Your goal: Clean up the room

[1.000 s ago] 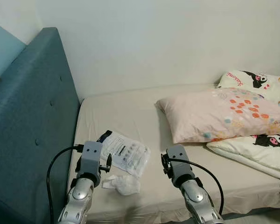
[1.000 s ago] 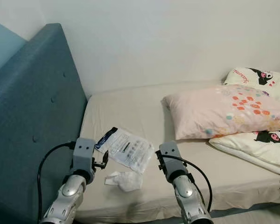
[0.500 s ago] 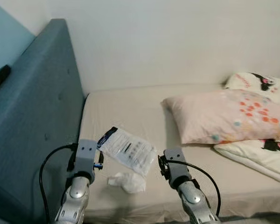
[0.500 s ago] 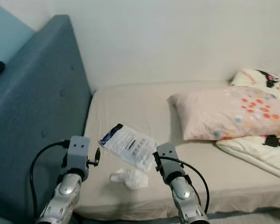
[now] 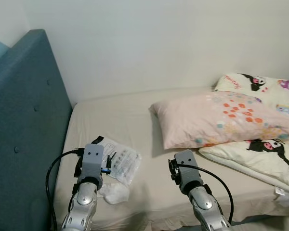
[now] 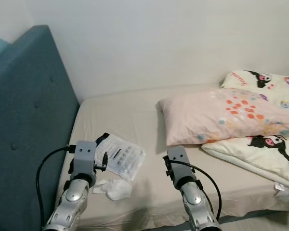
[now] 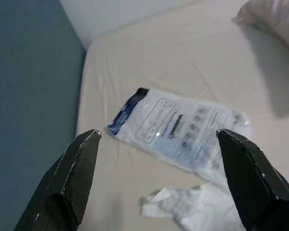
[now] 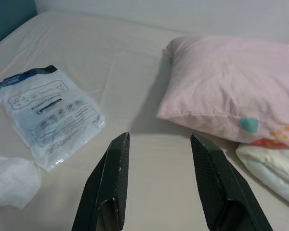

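Observation:
A white plastic packet with a dark blue end lies flat on the beige bed sheet. A crumpled white tissue sits just in front of it, near the bed's front edge. My left gripper hovers over the bed facing the packet and the tissue, open wide and empty. My right gripper is held above the sheet to the right of the packet, open and empty, with the pink pillow ahead of it.
A tall teal padded headboard stands along the left of the bed. The pink pillow rests on cartoon-print pillows and a folded duvet at the right. A white wall is behind.
The whole picture has shifted, so the camera moved. Packet and tissue lie as before; both arms keep much the same raised pose with open fingers.

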You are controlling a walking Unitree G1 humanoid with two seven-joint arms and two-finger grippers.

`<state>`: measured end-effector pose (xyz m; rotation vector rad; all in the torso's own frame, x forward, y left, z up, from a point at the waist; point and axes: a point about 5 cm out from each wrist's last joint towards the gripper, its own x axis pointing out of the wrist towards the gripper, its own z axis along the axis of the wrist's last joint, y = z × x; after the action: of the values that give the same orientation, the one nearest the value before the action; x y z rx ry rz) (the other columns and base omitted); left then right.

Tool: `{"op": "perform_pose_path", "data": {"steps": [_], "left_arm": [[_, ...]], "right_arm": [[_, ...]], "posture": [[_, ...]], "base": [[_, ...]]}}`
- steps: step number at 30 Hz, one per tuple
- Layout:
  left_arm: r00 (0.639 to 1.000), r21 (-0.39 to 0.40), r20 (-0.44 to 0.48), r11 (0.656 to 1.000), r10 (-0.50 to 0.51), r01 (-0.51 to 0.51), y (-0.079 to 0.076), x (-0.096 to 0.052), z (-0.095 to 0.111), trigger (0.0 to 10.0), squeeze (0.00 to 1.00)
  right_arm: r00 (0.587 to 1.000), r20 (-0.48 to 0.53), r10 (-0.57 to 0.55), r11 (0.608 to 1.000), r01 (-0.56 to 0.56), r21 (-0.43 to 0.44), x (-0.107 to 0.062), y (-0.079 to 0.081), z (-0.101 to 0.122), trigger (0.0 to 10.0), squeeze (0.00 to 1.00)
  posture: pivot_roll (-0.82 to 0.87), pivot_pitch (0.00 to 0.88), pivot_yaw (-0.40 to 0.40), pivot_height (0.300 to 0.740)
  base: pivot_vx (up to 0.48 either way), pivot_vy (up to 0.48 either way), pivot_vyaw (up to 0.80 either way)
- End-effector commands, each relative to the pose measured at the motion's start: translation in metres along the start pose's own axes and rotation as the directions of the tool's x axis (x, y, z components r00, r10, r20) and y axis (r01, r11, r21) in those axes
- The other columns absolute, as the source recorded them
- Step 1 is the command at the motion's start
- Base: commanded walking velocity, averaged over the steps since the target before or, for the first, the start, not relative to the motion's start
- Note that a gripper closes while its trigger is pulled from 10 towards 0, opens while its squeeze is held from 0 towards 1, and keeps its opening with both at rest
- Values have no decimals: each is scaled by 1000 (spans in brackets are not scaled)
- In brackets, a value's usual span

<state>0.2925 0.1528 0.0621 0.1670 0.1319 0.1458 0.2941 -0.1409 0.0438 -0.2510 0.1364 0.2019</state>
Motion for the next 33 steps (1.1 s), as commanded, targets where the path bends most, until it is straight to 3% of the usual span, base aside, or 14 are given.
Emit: {"op": "perform_pose_path", "data": {"steps": [1,7,11,14,18,28,33], "left_arm": [[999,43,-43,999,28,-26,7,1,-8,10000,0],[999,48,-41,999,23,-21,7,3,-8,10000,0],[999,36,-40,999,-23,25,3,4,-7,10000,0],[998,58,-60,998,-36,39,2,4,-10,10000,0],[985,89,-164,994,-46,61,2,2,-26,10000,0],[976,57,-198,993,-91,104,0,-3,-31,10000,0],[976,95,-206,991,-76,98,4,-5,-37,10000,0]], "right_arm": [[1000,-18,12,1000,-11,19,-2,5,-5,10000,0],[1000,-21,15,1000,-15,12,-2,4,-5,10000,0],[999,-45,29,997,-26,78,-2,7,-7,10000,0],[997,-62,38,997,-33,75,-1,8,-9,10000,0],[996,-78,40,992,-30,124,0,8,-10,10000,0],[997,-65,50,996,-45,82,0,6,-8,10000,0],[993,-73,88,994,-84,65,-2,9,-10,10000,0]], "posture": [[-8,114,-9,738],[-8,117,-7,738],[-9,118,-6,738],[-10,117,-6,738],[-10,119,-8,723],[-10,120,-9,693],[-10,118,-13,673]], "base": [[0,0,0],[0,0,0],[0,0,0],[0,0,0],[0,0,0],[0,0,0],[0,0,0]]}}
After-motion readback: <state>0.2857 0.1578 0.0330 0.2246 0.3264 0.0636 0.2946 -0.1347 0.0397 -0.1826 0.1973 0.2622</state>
